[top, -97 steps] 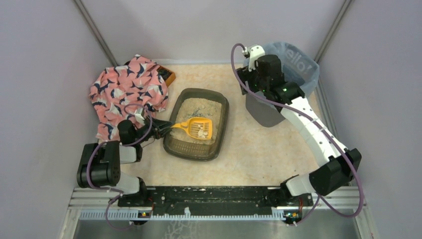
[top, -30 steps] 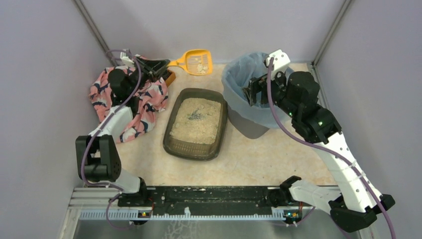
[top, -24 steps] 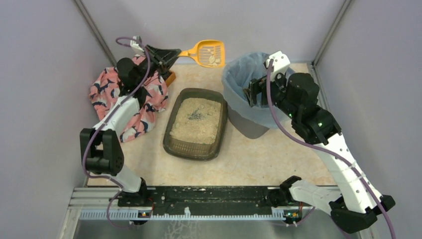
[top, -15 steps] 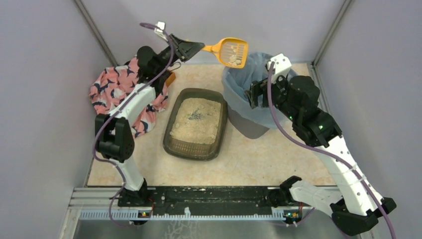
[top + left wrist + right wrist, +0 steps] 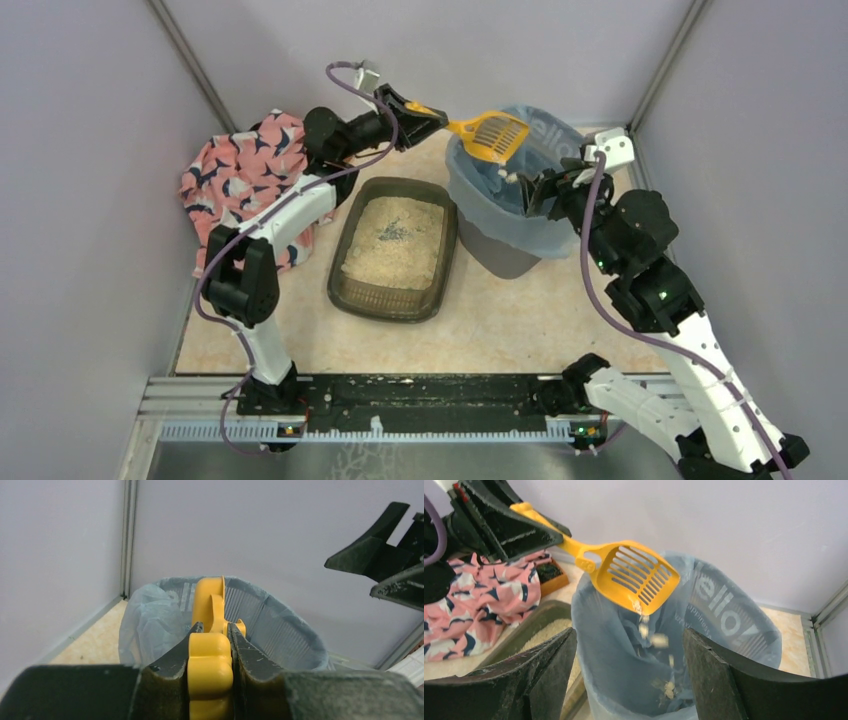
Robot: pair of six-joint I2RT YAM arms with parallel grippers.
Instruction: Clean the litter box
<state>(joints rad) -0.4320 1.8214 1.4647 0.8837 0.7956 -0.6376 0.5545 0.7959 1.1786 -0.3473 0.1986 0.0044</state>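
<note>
Lilac-walled booth; beige table (image 5: pixel 520 330) underfoot.

- Left hand (image 5: pixel 215 628): clamped on the handle of the scoop (image 5: pixel 636 577). The scoop reaches out beyond the hand, its head tilted over the bin (image 5: pixel 734 625). Clumps (image 5: pixel 658 640) are dropping off the scoop's edge into the bin's blue bag.
- Right hand (image 5: pixel 629 632): jaws wide, gripping nothing that shows. The bin mouth lies directly ahead of it.
- Litter box (image 5: pixel 395 250): on the table, below the left hand, to the left of the right hand. Pale litter inside, with a dark patch near the middle.
- Cloth (image 5: pixel 245 175): pink, patterned, to the left of the left hand.
- Step, as judged: emptying a scoopful into the bin.
- Next move, as judged: a fuller tilt or shake to clear the slots, then the scoop carried over to the litter box without spilling.
</note>
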